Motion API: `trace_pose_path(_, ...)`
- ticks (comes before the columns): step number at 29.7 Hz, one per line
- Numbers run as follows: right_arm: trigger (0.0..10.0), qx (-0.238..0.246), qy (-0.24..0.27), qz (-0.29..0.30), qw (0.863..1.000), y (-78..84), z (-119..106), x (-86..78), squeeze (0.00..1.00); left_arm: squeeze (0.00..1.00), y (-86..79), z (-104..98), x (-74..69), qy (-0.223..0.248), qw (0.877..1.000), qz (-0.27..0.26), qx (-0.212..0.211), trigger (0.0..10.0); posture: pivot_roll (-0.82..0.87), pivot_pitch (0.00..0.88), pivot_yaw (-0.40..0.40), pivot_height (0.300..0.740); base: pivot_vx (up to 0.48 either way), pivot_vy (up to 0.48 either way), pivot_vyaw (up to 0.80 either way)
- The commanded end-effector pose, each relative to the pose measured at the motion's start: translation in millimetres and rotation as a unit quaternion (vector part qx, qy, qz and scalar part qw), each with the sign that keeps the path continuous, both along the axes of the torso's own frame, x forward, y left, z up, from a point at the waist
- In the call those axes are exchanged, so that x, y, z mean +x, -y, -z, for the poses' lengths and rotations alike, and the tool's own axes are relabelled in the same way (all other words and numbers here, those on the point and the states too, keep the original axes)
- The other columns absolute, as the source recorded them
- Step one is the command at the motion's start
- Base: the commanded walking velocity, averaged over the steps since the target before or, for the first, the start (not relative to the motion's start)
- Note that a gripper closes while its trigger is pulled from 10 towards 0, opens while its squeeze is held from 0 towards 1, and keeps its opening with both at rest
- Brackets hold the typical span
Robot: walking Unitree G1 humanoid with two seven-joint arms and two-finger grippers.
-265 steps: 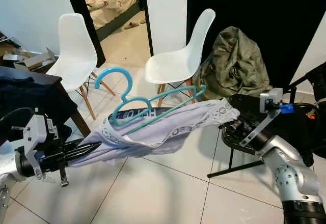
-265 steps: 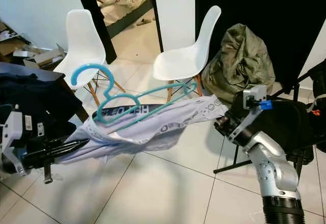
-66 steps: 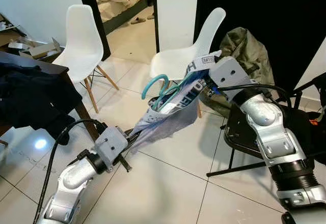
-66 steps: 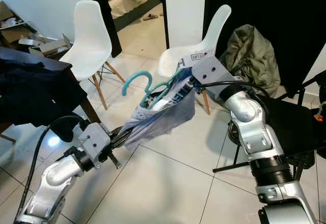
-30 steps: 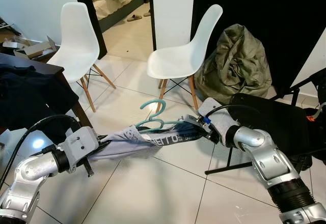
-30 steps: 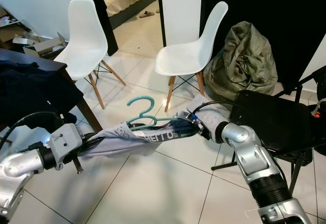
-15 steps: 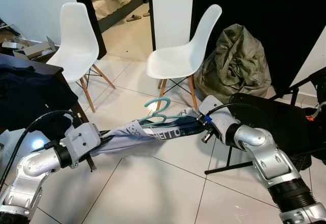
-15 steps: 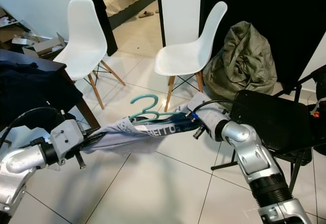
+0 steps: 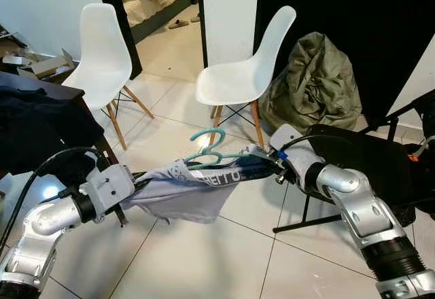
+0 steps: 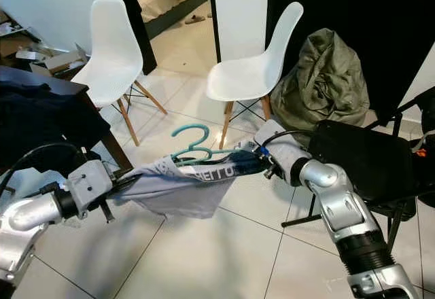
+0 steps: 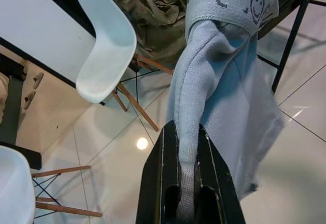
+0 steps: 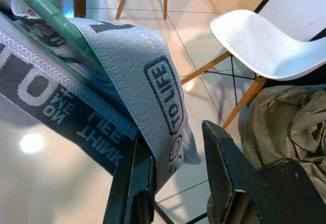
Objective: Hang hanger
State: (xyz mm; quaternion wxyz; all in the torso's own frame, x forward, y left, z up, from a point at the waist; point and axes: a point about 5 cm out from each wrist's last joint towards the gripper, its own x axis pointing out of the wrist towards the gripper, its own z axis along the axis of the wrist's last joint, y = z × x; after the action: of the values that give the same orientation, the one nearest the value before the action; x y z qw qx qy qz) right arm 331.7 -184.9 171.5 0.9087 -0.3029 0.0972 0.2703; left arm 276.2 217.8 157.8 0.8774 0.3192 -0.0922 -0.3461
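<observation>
Left wrist view: the left gripper (image 11: 187,183) pinches a fold of the grey shirt (image 9: 194,187). From the head, the shirt stretches above the floor (image 9: 224,258) to the right gripper (image 12: 173,183), whose fingers stand spread around the shirt's edge. The teal hanger (image 9: 211,151) sits in the shirt between both grippers. Beyond stand two white chairs (image 9: 238,75).

home: chairs (image 9: 234,75), bedroom doorway (image 9: 146,0)

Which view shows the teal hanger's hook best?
The left eye view: the teal hanger shows its whole hook above the grey garment. The right eye view matches; the right wrist view catches just a green bar; the left wrist view shows garment.
</observation>
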Motion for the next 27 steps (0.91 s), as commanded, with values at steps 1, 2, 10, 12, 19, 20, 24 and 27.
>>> trace_pose_path(1,10.0,-0.018,-0.016,0.037,0.999,18.4,4,-1.6,0.00,0.00,-16.2,-5,1.4,0.012,0.999,-0.040,0.003,10.0,-0.01,0.102,0.047,0.740,0.000,0.000,0.00)
trace_pose_path(2,10.0,-0.019,-0.021,0.030,0.999,17.4,4,-3.0,0.00,0.00,-16.3,-5,1.4,0.012,0.999,-0.040,0.003,10.0,-0.01,0.102,0.046,0.740,0.000,0.000,0.00)
trace_pose_path(10,10.0,-0.019,-0.029,-0.018,0.999,15.6,2,-9.7,0.00,0.00,-17.4,-6,1.7,0.016,0.999,-0.042,0.005,10.0,-0.01,0.103,0.045,0.740,0.000,0.000,0.00)
trace_pose_path(12,10.0,-0.017,-0.026,-0.023,0.999,16.2,0,-10.4,0.00,0.00,-17.4,-6,1.7,0.016,0.999,-0.042,0.005,10.0,-0.01,0.105,0.045,0.740,0.000,0.000,0.00)
trace_pose_path(19,10.0,-0.003,-0.018,-0.037,0.999,18.3,-7,-13.0,0.00,0.00,-16.8,-5,1.7,0.016,0.999,-0.040,0.004,10.0,-0.01,0.104,0.045,0.740,0.000,0.000,0.00)
trace_pose_path(20,10.0,-0.001,-0.018,-0.038,0.999,18.5,-7,-13.3,0.00,0.00,-16.6,-5,1.7,0.016,0.999,-0.040,0.004,10.0,-0.01,0.104,0.045,0.740,0.000,0.000,0.00)
trace_pose_path(24,10.0,0.001,-0.018,-0.041,0.999,20.7,-8,-14.3,0.00,0.00,-16.7,-5,1.5,0.016,0.999,-0.040,0.005,10.0,-0.01,0.103,0.044,0.740,0.000,0.000,0.00)
trace_pose_path(27,10.0,0.002,-0.009,-0.031,0.999,21.4,-9,-11.5,0.00,0.00,-16.8,-5,1.0,0.016,0.999,-0.039,0.004,10.0,0.00,0.102,0.043,0.740,0.000,0.000,0.00)
